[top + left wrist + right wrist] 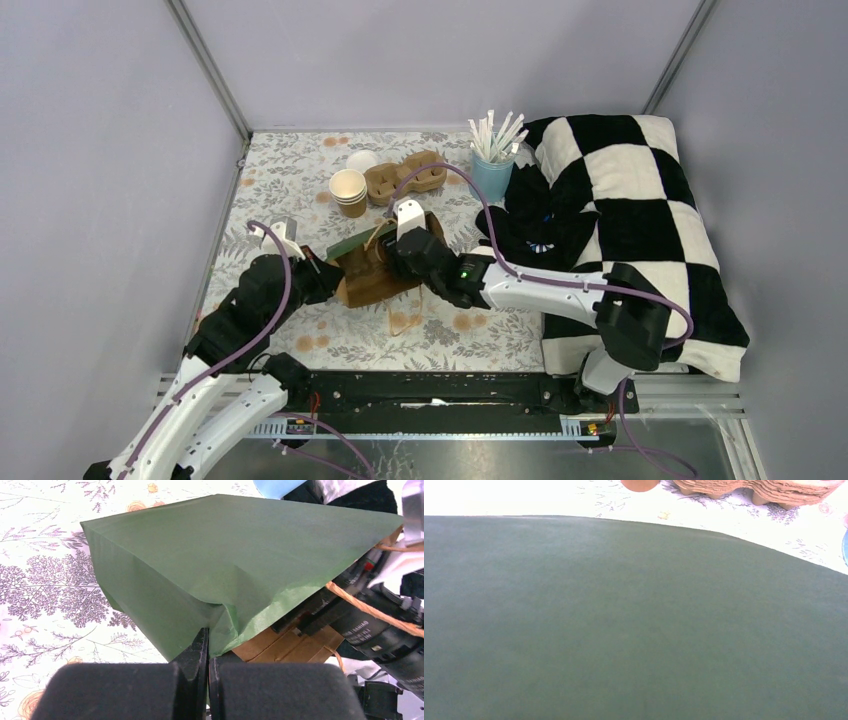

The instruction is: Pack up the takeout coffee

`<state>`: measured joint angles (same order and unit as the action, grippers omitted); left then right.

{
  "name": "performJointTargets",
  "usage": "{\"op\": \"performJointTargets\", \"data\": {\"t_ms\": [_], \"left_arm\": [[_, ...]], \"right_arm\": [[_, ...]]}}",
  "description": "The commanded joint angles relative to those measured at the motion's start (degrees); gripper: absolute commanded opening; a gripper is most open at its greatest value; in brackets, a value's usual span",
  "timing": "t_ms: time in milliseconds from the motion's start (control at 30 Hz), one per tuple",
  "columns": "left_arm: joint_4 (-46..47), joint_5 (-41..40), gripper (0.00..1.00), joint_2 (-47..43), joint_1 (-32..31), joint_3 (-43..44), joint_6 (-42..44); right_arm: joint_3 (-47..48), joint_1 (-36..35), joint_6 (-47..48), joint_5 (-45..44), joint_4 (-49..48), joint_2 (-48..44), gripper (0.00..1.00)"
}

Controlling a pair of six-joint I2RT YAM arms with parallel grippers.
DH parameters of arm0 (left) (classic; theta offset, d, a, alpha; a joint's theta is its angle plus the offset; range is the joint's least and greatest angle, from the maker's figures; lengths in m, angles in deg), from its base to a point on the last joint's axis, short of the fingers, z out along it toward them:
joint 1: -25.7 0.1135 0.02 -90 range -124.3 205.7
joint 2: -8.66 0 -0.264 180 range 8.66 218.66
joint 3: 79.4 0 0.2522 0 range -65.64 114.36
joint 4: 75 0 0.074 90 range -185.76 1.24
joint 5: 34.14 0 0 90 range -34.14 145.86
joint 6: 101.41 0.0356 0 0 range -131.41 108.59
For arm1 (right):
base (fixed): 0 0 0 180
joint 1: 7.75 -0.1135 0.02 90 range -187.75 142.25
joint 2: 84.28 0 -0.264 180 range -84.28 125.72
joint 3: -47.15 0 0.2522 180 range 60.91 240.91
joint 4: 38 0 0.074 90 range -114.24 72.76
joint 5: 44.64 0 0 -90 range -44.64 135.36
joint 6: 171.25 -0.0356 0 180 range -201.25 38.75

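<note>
Several nested paper cups [349, 192] stand upright near the desk's far edge, long axis vertical, mouths up. A round white lid [362, 160] lies just behind them, a moulded pulp carrier [405, 177] beside. A creased green paper bag [345, 247], brown inside, lies mid-desk. The left gripper [208, 652] is pinched tight on the bag's edge. The right gripper [395, 258] is at the bag's mouth, fingers hidden; cannot tell.

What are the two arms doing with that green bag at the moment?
The left gripper is pinching an edge of the green paper bag, which lies on its side, while the right gripper reaches at its mouth; its fingers are hidden. The paper cups stand unpacked beside the cup carrier at the back.
</note>
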<state>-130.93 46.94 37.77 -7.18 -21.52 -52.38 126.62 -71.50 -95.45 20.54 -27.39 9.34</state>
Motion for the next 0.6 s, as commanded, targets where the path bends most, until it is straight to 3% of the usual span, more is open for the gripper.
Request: {"op": "performJointTargets", "data": {"t_ms": [0,233,400,567], "left_arm": [[3.56,3.78,0.0,-0.15,0.1,0.81,1.38],[4.09,5.84,0.0,-0.85,0.1,-0.52,2.78],[5.08,7.61,0.0,-0.96,0.1,-1.77,3.16],[6.11,8.66,0.0,-0.63,0.1,-2.41,3.33]], "right_arm": [[1.0,0.76,-0.86,-5.1,-3.93,2.01,0.57],[0.88,2.29,-2.31,-6.47,-3.23,3.91,0.54],[0.56,2.4,0.75,-2.85,-7.52,5.54,0.6],[1.0,2.4,3.62,-4.13,-9.39,7.8,0.58]]}}
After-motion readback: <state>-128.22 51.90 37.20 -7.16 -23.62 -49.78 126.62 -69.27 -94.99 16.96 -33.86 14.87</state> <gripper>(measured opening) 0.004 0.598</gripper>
